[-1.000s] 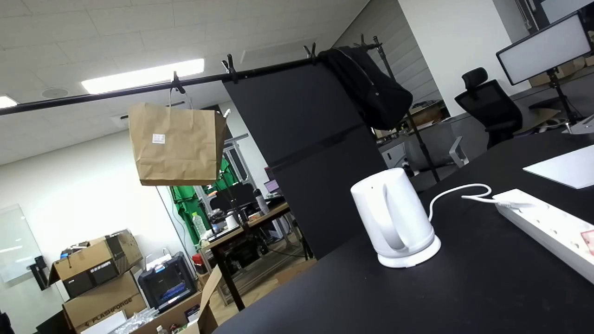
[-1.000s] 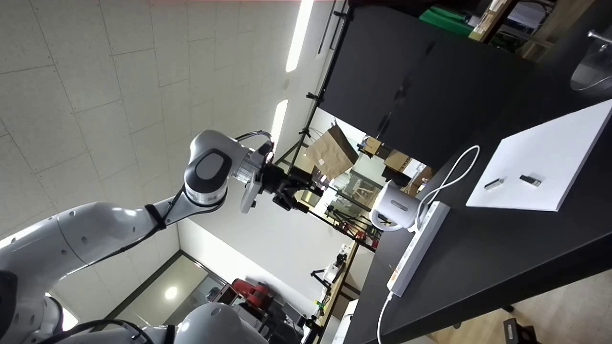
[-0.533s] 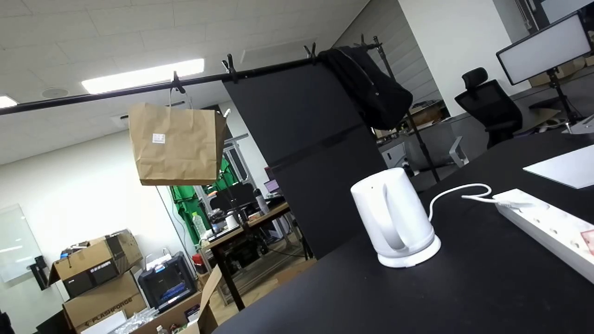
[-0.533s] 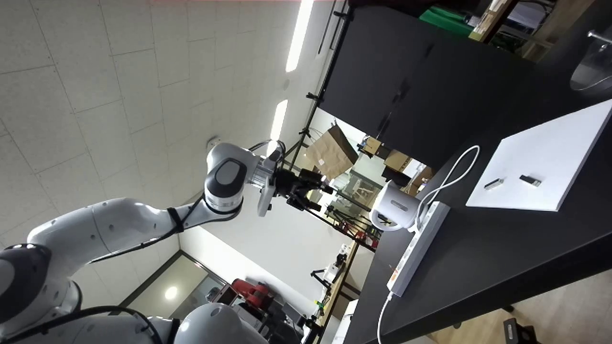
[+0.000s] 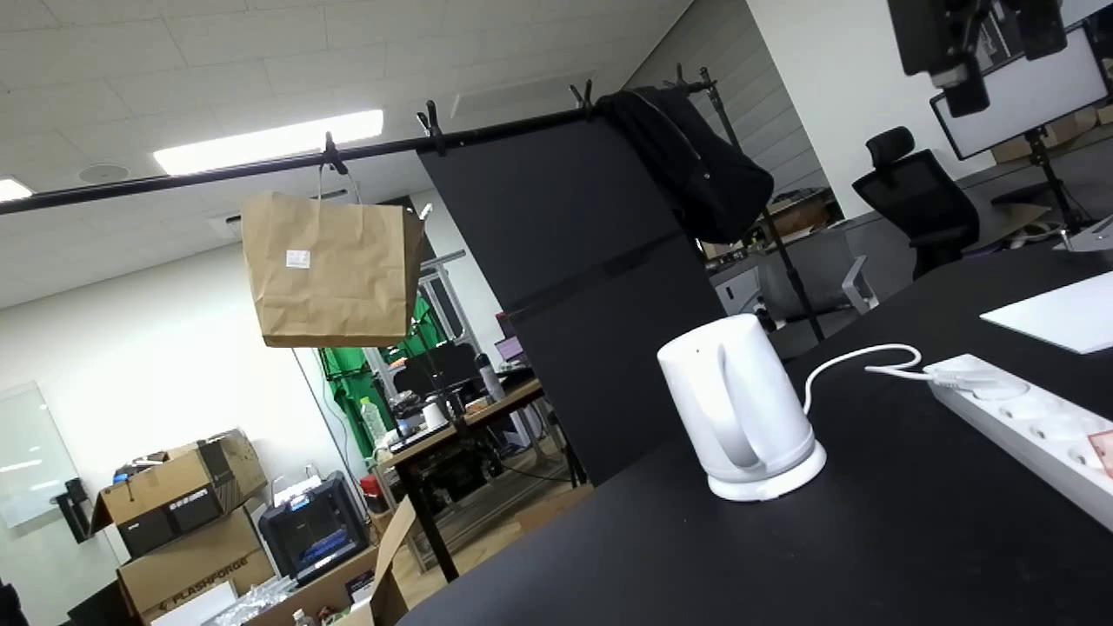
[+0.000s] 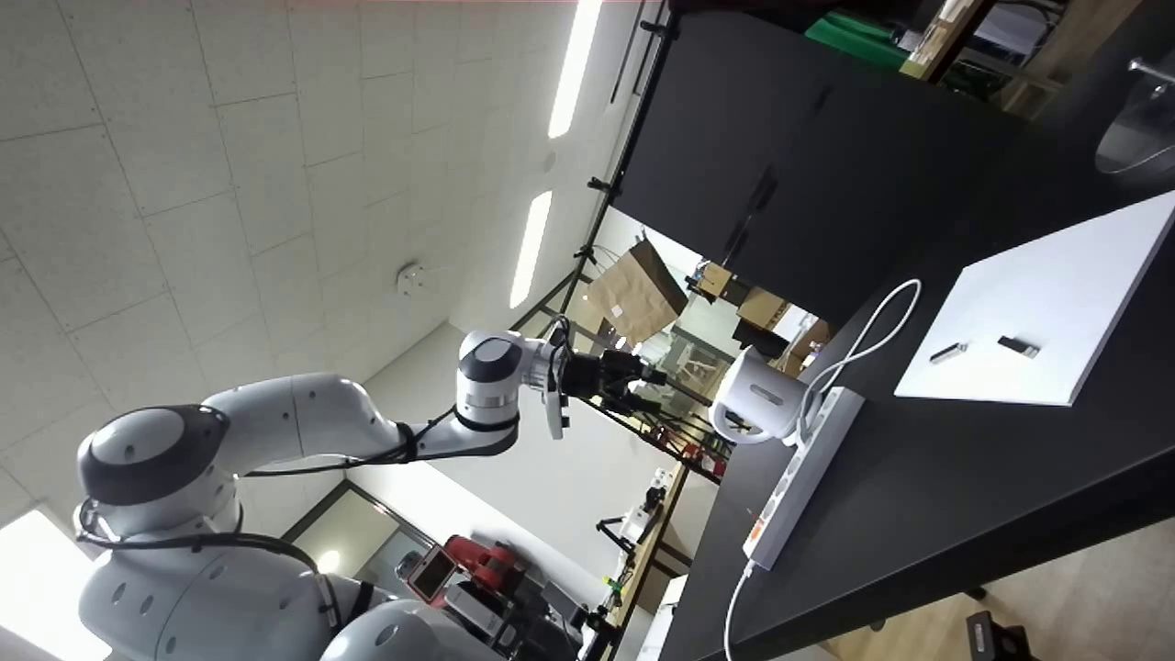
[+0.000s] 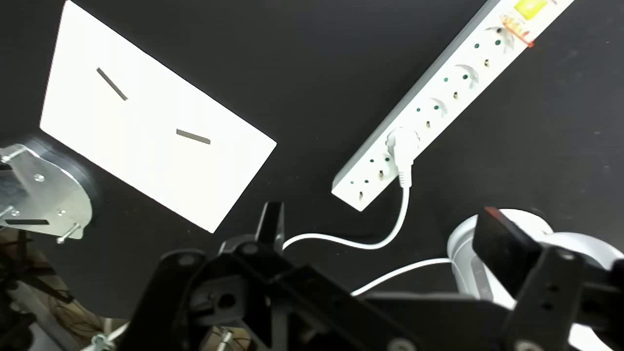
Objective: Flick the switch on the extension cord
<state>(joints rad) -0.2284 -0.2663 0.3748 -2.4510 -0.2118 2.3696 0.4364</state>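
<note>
The extension cord is a long white power strip [image 7: 446,93] lying on the black table; it shows in both exterior views [image 5: 1035,422] [image 6: 805,477]. Its switch [image 7: 530,7] looks yellow at the top edge of the wrist view, beside an orange-red edge. In the exterior views the switch end shows as a red patch [image 5: 1103,449] and an orange patch [image 6: 757,530]. My gripper [image 7: 382,212] is open and empty, high above the table and apart from the strip. It also shows in both exterior views [image 5: 1004,69] [image 6: 654,391].
A white kettle [image 5: 696,382] stands beside the strip. Its white cable [image 7: 336,239] runs to a plug [image 7: 403,146] in the strip. A white board [image 7: 161,112] with two dark bars lies nearby. A metal fixture [image 7: 44,190] stands at the table's edge.
The arm has moved forward, bringing the gripper closer to the kettle and strip. The gripper has come into the top right of an exterior view. The strip and kettle have not moved.
</note>
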